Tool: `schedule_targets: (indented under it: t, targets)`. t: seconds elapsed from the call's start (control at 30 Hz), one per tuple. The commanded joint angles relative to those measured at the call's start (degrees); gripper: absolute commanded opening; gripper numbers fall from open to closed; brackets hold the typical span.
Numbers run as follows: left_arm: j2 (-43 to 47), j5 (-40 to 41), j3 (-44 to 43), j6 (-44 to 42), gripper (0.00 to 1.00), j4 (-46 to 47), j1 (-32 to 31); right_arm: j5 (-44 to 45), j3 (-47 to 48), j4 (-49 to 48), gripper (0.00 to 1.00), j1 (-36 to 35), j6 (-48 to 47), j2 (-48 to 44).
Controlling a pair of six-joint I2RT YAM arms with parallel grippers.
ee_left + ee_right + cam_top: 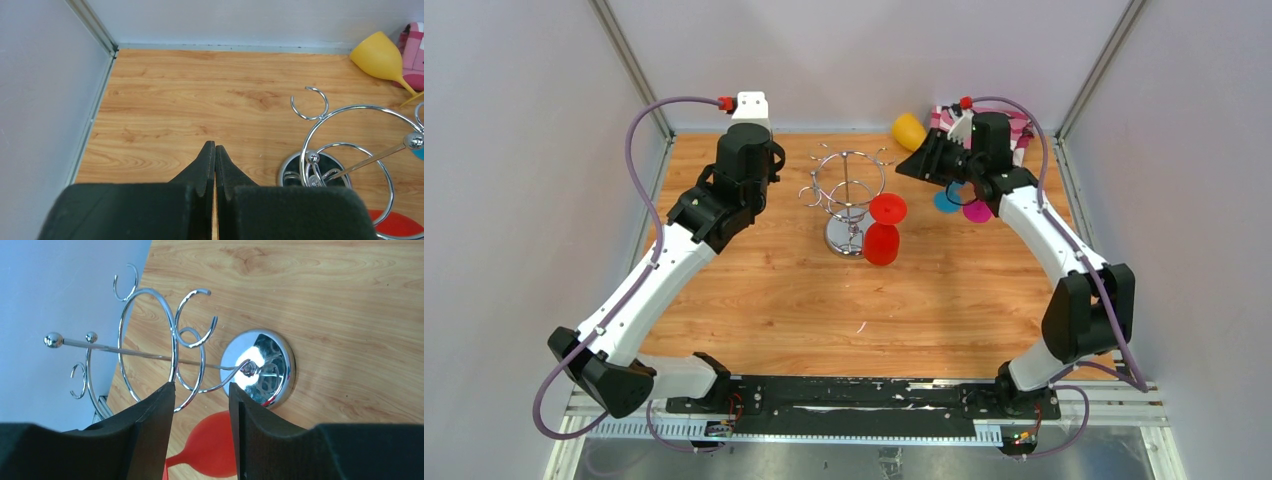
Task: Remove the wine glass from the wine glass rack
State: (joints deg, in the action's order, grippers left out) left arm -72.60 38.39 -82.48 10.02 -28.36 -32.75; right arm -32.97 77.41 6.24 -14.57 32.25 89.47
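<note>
The chrome wine glass rack (pixel 848 192) stands mid-table on its round mirrored base (pixel 846 236). A red wine glass (pixel 882 240) hangs upside down at the rack's right side, foot up. My right gripper (pixel 908 166) is open and empty, just right of the rack's top, pointing at it. In the right wrist view the rack (pixel 150 340) and the red bowl (pixel 215 447) show beyond the spread gripper (pixel 201 388). My left gripper (pixel 760 160) is left of the rack. In the left wrist view it (pixel 215 148) is shut and empty, with the rack (pixel 350 150) to its right.
A yellow wine glass (pixel 909 130) lies at the back by the wall, next to a pink checked cloth (pixel 1022 125). Blue (pixel 944 202) and magenta (pixel 977 211) pieces lie under my right arm. Walls enclose the back and both sides.
</note>
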Motion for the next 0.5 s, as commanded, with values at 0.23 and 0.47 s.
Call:
schedule_targets:
  t: [0.23, 0.47]
  targets:
    - [-0.8, -1.2, 0.0, 0.8, 0.00, 1.1, 0.1, -7.2, -7.8, -1.1, 0.54, 0.6, -0.8, -9.4]
    - [-0.9, -2.2, 0.0, 1.3, 0.00, 1.2, 0.1, -13.9, -14.3, -5.5, 0.55, 0.5, 3.2, -11.7]
